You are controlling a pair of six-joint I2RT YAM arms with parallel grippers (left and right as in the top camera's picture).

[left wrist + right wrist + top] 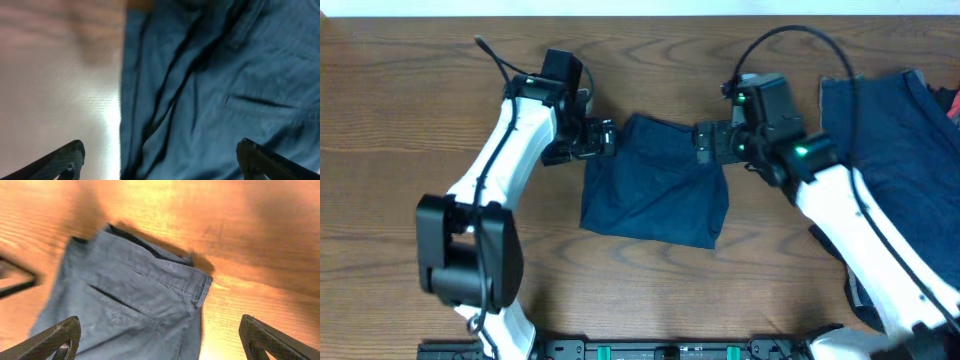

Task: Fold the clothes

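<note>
L gripper point(610, 137), R gripper point(701, 142) spread wide, flanking shorts point(655, 190) top edge.

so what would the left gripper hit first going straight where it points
The left gripper would meet the folded navy shorts at their nearest corner, though its height above them is unclear.

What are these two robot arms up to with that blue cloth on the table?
Two arms are folding laundry. A navy garment lies folded on the wooden table. The left end effector is at its far left corner, the right end effector at its far right corner, both open, holding nothing. More clothes lie piled at the right.
</note>
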